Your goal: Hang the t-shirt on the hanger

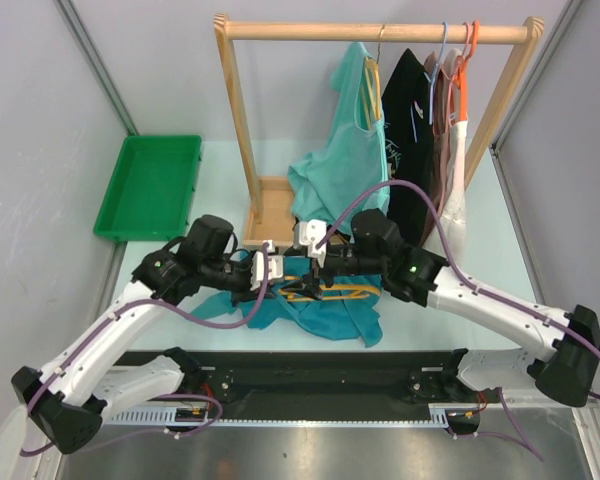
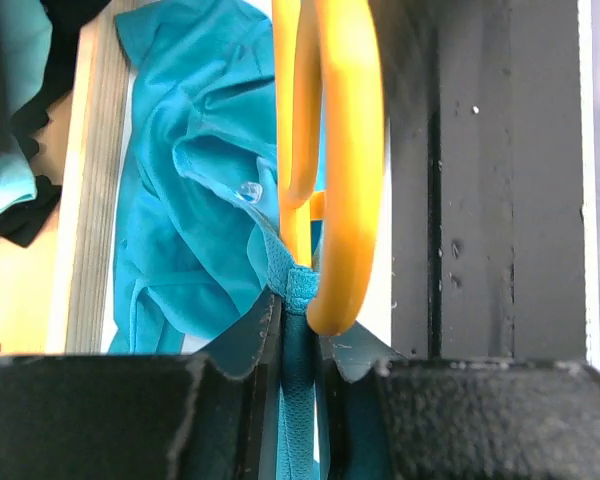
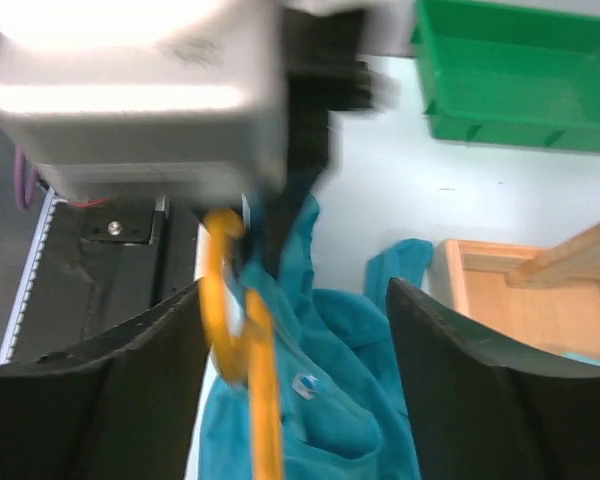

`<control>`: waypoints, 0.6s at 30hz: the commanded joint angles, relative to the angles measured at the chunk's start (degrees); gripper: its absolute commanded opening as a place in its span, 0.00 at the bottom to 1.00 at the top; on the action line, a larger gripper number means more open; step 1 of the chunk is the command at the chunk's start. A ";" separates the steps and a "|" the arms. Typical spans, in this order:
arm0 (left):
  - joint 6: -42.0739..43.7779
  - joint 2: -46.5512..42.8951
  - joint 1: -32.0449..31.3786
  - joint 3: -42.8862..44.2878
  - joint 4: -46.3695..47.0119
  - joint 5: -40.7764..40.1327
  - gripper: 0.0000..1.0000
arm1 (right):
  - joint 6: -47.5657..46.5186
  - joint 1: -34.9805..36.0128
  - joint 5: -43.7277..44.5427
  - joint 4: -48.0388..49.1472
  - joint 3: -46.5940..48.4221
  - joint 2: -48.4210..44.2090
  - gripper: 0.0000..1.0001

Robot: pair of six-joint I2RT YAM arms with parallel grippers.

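The teal-blue t-shirt (image 1: pixel 330 312) lies crumpled on the table between the two arms. The yellow-orange hanger (image 1: pixel 332 292) is held up above it. My left gripper (image 1: pixel 276 268) is shut on a fold of the shirt's collar (image 2: pixel 300 320); the hanger's curved hook (image 2: pixel 348 150) rests right against the fingertips. My right gripper (image 1: pixel 316 258) is open above the shirt (image 3: pixel 350 400), facing the left gripper, with the hanger (image 3: pixel 262 390) close inside its left finger (image 3: pixel 110 400). Nothing is gripped by it. The hanger's far end is in plain view.
A wooden clothes rack (image 1: pixel 378 32) stands behind, with a mint-green shirt (image 1: pixel 345 160), a black shirt (image 1: pixel 412 130) and other hangers on it. Its wooden base (image 1: pixel 268 205) is just beyond the shirt. A green tray (image 1: pixel 150 185) sits at back left. A black rail (image 1: pixel 320 375) runs along the near edge.
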 commanded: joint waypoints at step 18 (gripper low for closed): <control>9.95 -6.26 -2.00 -3.57 -9.07 -2.44 0.00 | 5.10 -9.10 5.38 -16.71 -0.43 -2.98 0.79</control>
